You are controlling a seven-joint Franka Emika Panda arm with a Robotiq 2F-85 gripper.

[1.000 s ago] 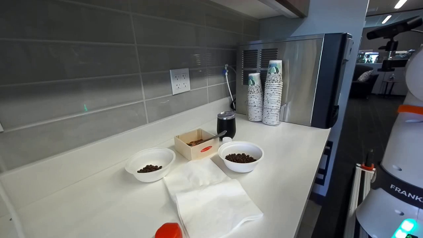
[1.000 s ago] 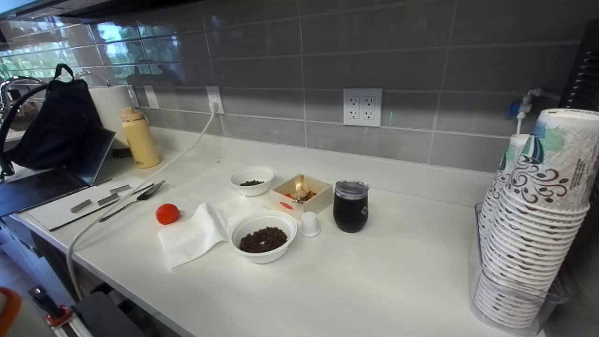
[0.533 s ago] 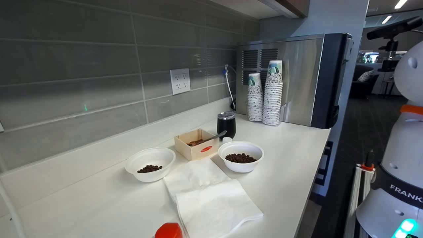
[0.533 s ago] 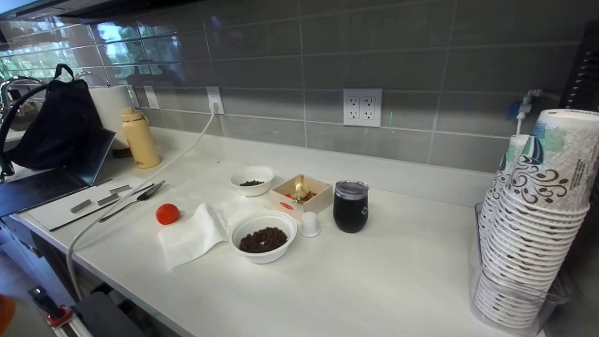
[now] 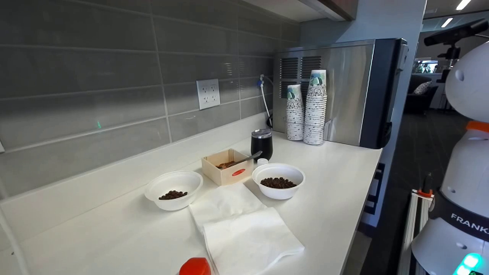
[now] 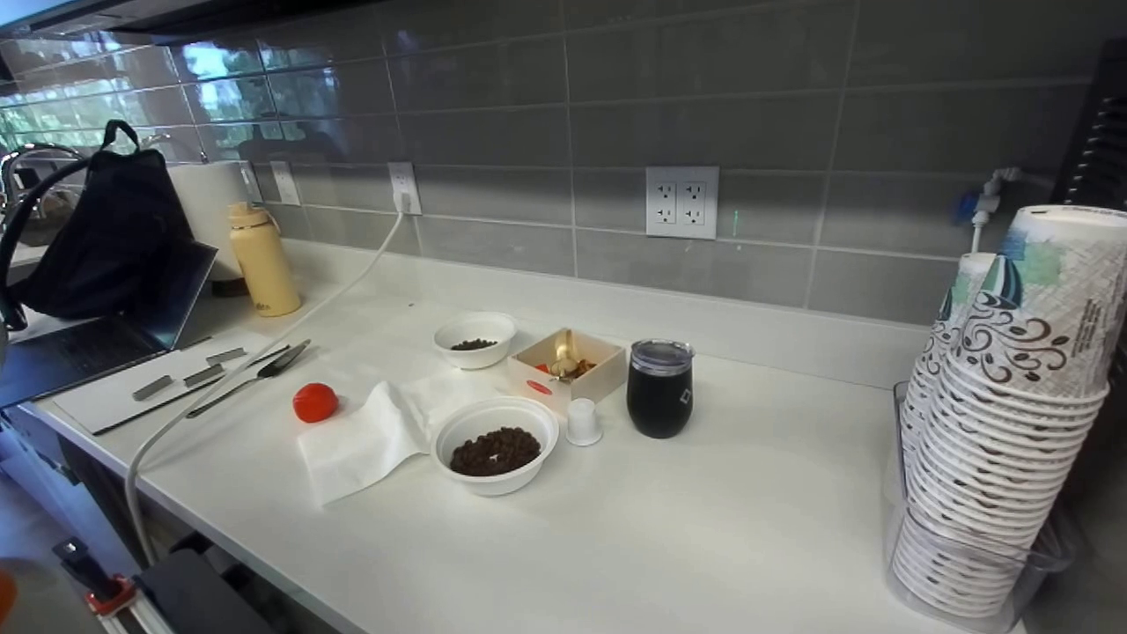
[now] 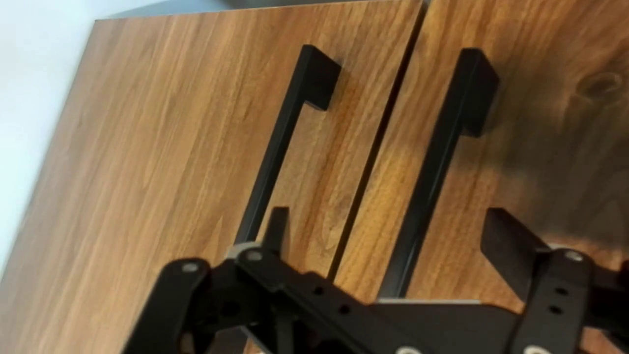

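Observation:
In the wrist view my gripper [image 7: 388,226] is open and empty, its two black fingers wide apart. It faces wooden cabinet doors with two black bar handles. The right handle [image 7: 432,172] runs slantwise between the fingers in the picture; whether it lies at their depth I cannot tell. The left handle [image 7: 275,157] passes just left of the left finger. A dark gap [image 7: 378,142] separates the left door [image 7: 162,123] from the right door [image 7: 550,162]. The gripper is out of view in both exterior views; there only part of the white arm [image 5: 468,164] shows.
On the counter [image 6: 704,546] are a white bowl [image 6: 495,482] of brown pieces, a similar bowl [image 6: 475,354], a wooden box [image 6: 594,385], a black tumbler [image 6: 660,396], napkins [image 6: 357,458], a red object [image 6: 315,402] and stacked paper cups [image 6: 1004,458]. An overhead cabinet [image 5: 345,5] shows above.
The arm's round white upper part has moved left in an exterior view. Its orange band has shifted a little right there. The counter things have not moved.

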